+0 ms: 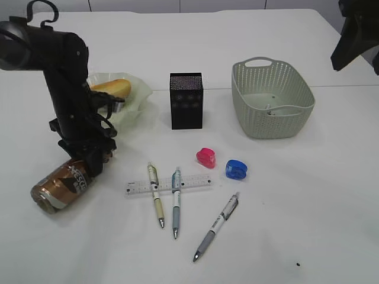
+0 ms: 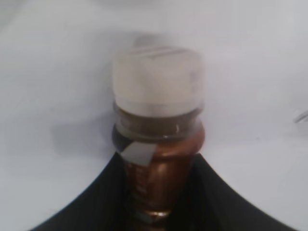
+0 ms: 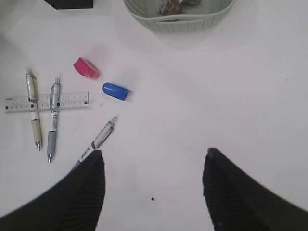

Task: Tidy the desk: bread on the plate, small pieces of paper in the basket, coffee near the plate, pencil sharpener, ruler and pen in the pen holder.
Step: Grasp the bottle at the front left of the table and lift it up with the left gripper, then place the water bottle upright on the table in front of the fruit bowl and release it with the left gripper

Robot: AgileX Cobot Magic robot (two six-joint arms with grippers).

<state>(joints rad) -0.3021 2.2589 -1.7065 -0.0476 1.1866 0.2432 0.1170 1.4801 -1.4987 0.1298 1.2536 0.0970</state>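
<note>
Gripping the tilted coffee can (image 1: 61, 184), left claw (image 1: 89, 158) is closed; right claw (image 3: 153, 185) gapes.

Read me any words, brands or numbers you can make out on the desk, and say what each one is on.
"NESC": part of a brand on the brown coffee can, rest hidden by the left gripper.
Ruler: markings too small to read.
Grey pen: barrel print too small to read.
Nothing else legible.
</note>
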